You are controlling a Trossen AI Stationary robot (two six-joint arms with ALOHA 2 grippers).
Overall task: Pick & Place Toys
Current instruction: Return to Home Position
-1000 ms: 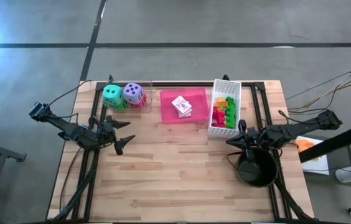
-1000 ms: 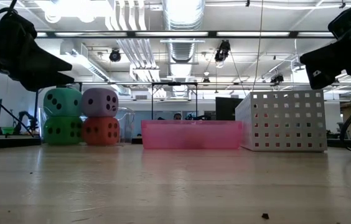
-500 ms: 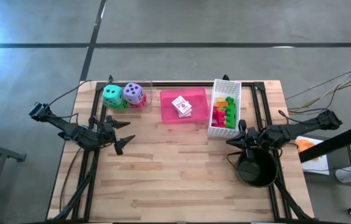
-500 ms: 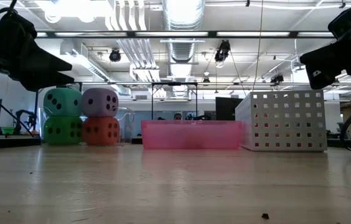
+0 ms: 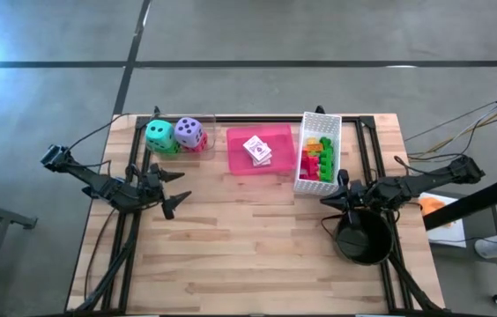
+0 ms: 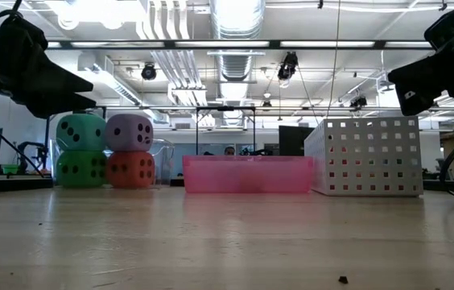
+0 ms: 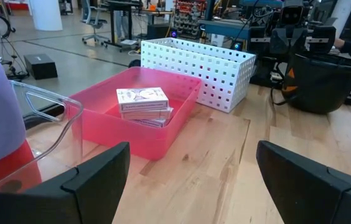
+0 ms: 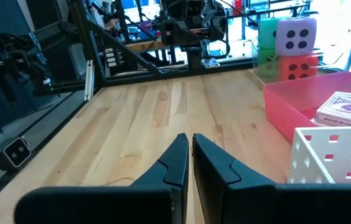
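1. High view: the left gripper (image 5: 175,189) hangs over the left part of the bench (image 5: 248,246), fingers spread wide and holding nothing. The right gripper (image 5: 327,201) sits beside the near end of the white mesh basket (image 5: 322,115), just behind the black pot (image 5: 363,238). The teal die (image 5: 159,134) and purple die (image 5: 189,132) sit side by side at the far left corner. The card packs (image 5: 257,150) lie in the pink bin (image 5: 235,157), and the bricks (image 5: 316,158) fill the basket. Open wood separates both grippers.

2. Low view: this shows what the top-down camera mostly hides, namely that the dice are stacked. The teal die rests on the green die (image 6: 81,168) and the purple die on the red die (image 6: 130,169). The pink bin's wall (image 6: 247,174) hides the cards, and the basket's wall (image 6: 364,157) hides the bricks. Both arms are dark shapes in the upper corners, clear of the bench.

3. Left wrist view: the two fingers (image 7: 98,180) stand well apart over bare wood. The purple and red dice sit inside a clear bin (image 7: 57,115), just beside the pink bin. The basket and pot lie beyond.

4. Right wrist view: the fingers (image 8: 175,165) are drawn together with only a sliver between them, gripping nothing. Across the bench all four dice show, with one card pack in the pink bin and a basket corner close by.
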